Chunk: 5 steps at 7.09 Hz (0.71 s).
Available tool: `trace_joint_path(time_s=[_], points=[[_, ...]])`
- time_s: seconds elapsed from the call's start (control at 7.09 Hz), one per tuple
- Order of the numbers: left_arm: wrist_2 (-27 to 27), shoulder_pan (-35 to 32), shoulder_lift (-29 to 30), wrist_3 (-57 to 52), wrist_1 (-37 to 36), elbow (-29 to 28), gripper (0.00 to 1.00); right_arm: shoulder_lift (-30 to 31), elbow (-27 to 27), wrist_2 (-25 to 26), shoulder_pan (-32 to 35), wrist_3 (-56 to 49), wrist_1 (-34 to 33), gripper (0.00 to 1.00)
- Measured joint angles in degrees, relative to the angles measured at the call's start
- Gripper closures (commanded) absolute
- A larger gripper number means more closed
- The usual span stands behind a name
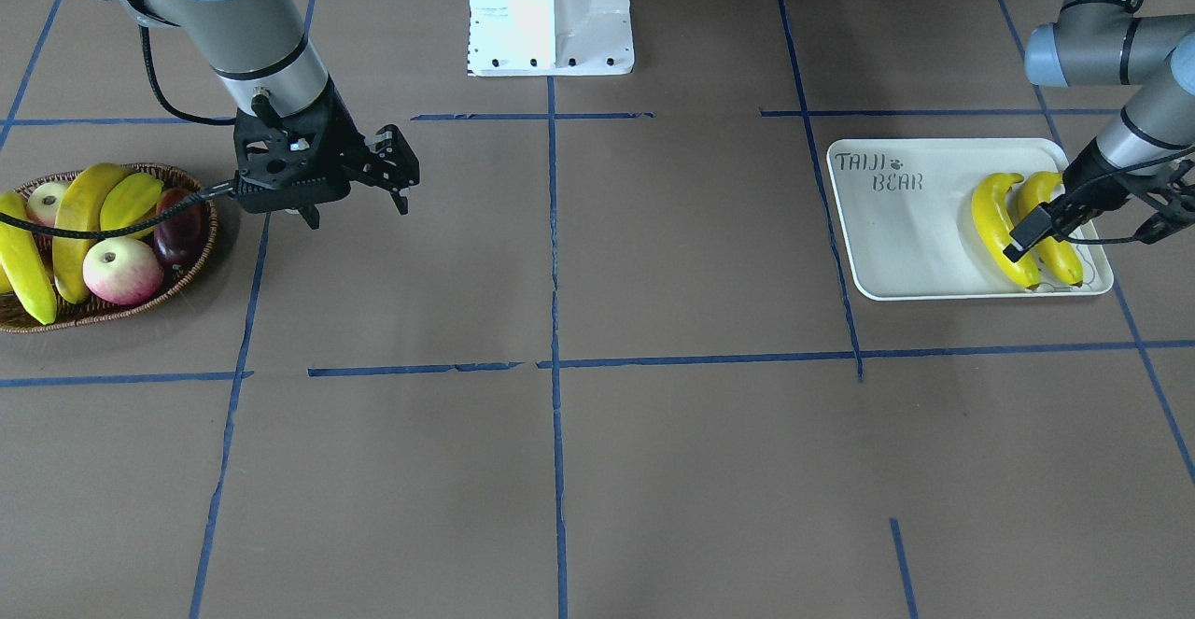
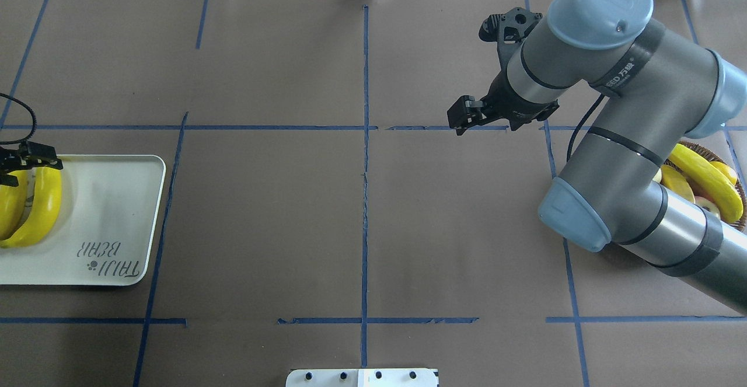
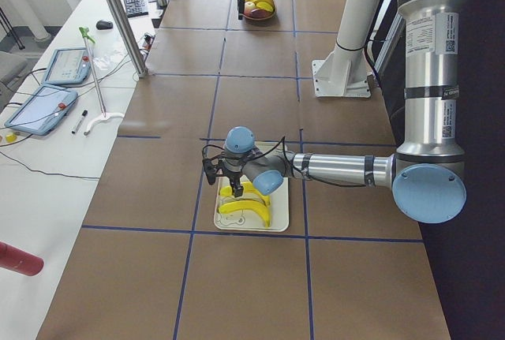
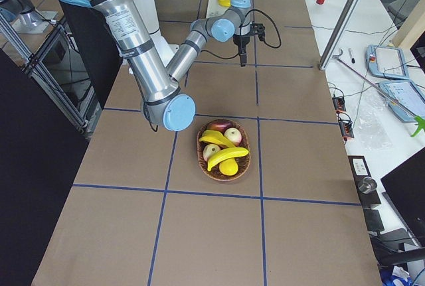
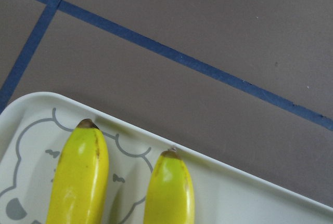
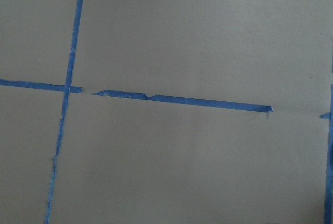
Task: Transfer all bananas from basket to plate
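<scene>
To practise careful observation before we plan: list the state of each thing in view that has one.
Plate bananas: two, lying side by side on plate.
Basket bananas: two, in basket among other fruit.
Right gripper: open, empty, beside basket.
Left gripper: above plate bananas; open.

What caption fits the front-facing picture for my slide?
Two bananas rest on the plate; two more wait in the basket beside apples.

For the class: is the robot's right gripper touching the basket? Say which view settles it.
Apart. In the exterior right view the right gripper hangs far up the table from the basket, with bare brown table between them.
</scene>
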<state>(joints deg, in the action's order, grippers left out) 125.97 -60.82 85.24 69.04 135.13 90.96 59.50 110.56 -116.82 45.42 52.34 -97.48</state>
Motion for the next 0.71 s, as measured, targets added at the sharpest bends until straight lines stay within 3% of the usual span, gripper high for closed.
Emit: trace_joint_path(time_s=[0.28,0.71], points=[[2.5,-0.7,0.3,-5.4,-1.8,3.9,0.00,1.8,0.0,-3.5,3.4,-5.5,-0.2,0.00],[6.6,-0.7,2.9,-7.3,-4.3,9.6,0.00,10.2,0.8,-8.0,10.0,-21.0,0.1,0.00]])
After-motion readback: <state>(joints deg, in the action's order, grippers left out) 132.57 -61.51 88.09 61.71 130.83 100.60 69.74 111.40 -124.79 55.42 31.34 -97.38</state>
